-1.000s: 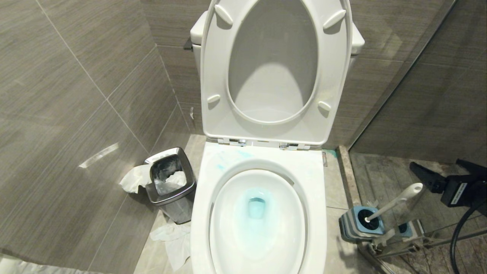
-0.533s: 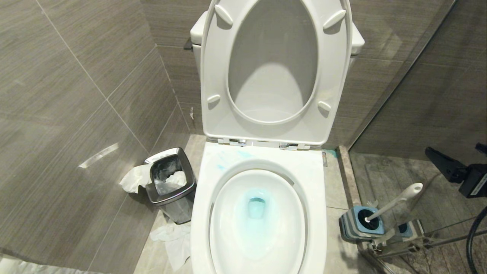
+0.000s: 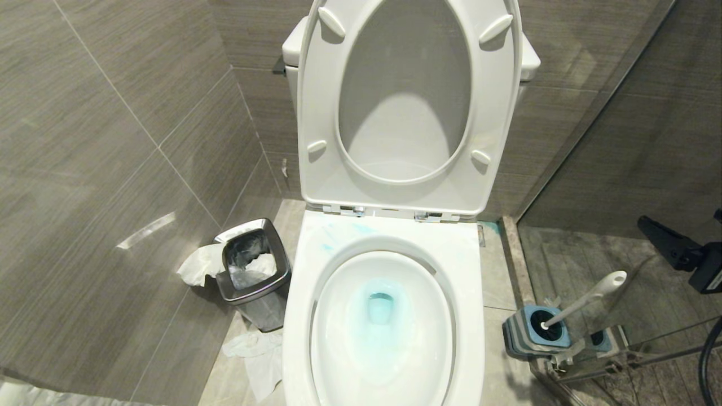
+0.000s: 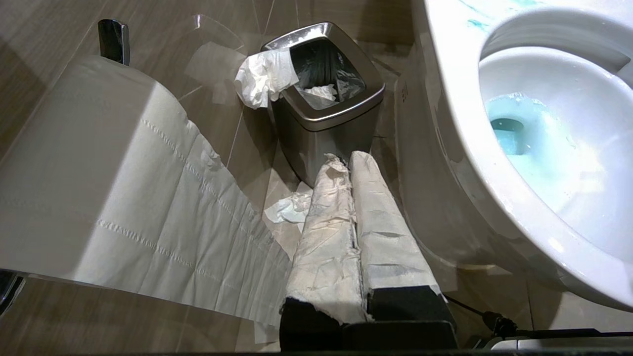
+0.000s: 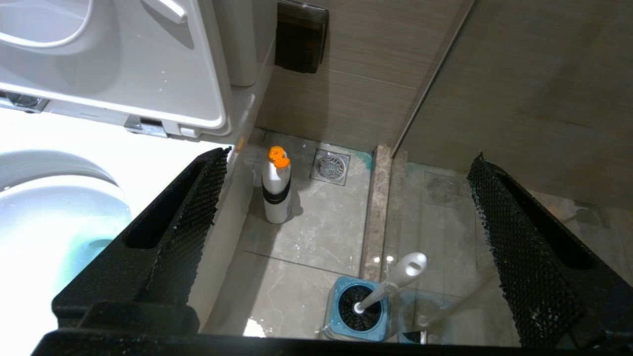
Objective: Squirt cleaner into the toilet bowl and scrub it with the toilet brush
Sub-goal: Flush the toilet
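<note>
The white toilet bowl (image 3: 468,270) stands with its seat and lid (image 3: 406,107) raised. Turquoise cleaner (image 3: 381,307) tints the water, and thin smears (image 3: 327,246) mark the back rim. The toilet brush (image 3: 586,299) leans in its blue holder (image 3: 533,332) on the floor to the bowl's right; in the right wrist view its handle (image 5: 395,284) rises from black bristles (image 5: 346,309). My right gripper (image 5: 350,158) hangs open above and right of the handle, empty, seen at the head view's right edge (image 3: 679,223). My left gripper (image 4: 348,157), its fingers paper-wrapped, is shut, low beside the bowl.
A steel bin (image 3: 251,270) with tissue stands left of the bowl, and more tissue (image 3: 256,355) lies on the floor. A toilet roll (image 4: 89,163) hangs by the left gripper. A white, orange-capped bottle (image 5: 276,190) stands beside the toilet near a floor drain (image 5: 330,166). A stone kerb (image 3: 510,254) runs behind the holder.
My right gripper has drawn back toward the head view's right edge, away from the brush handle, still open. The brush, bowl and left gripper have not moved.
</note>
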{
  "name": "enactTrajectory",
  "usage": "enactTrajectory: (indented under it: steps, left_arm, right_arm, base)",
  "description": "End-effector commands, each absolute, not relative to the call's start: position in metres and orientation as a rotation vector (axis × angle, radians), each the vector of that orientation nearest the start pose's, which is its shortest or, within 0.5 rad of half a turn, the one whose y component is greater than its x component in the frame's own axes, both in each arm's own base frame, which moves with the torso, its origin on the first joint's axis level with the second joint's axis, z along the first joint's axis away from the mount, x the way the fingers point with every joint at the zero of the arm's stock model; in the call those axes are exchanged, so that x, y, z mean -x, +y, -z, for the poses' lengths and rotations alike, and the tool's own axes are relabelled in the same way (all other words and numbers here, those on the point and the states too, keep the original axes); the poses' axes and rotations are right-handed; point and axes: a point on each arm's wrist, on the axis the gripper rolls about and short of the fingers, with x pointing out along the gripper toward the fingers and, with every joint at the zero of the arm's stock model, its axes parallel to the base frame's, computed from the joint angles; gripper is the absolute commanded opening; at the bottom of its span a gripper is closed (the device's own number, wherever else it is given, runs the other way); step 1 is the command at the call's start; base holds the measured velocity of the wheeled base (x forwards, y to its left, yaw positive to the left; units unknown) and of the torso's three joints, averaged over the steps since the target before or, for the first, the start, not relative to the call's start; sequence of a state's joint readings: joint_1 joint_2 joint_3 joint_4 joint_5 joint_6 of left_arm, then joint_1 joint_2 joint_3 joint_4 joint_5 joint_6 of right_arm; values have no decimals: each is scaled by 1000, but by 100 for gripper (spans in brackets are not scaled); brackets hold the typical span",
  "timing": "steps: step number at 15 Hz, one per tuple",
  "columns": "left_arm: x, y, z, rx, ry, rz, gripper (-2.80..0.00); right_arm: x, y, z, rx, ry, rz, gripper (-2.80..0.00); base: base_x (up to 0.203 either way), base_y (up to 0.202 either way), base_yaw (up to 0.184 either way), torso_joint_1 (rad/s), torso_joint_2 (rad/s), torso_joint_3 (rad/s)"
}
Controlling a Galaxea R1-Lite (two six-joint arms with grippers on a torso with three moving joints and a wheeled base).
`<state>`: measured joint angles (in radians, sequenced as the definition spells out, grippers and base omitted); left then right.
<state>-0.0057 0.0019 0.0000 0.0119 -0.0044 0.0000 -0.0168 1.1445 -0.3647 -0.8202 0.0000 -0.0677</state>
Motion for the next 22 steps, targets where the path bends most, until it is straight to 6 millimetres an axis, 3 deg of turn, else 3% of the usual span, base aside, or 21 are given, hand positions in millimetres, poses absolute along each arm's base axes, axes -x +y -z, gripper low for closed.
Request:
enactTrajectory:
  steps: [1, 13, 17, 22]
  left_arm:
    - [23, 0, -74, 0, 14, 11, -280]
    - [23, 0, -74, 0, 14, 11, -280]
    - [23, 0, -74, 0, 14, 11, -280]
    - [23, 0, -74, 0, 14, 11, -280]
  right_arm:
    - [-156, -3, -208, 69, -44, 18, -280]
    - [-151, -2, -213, 68, -69, 16, -280]
    - [-130, -2, -229, 69, -177, 15, -280]
    - [-88, 0, -268, 80, -376, -12, -280]
  base:
    - [0, 0, 0, 0, 0, 0]
    - [0, 0, 0, 0, 0, 0]
    - [0, 0, 0, 0, 0, 0]
    - [0, 0, 0, 0, 0, 0]
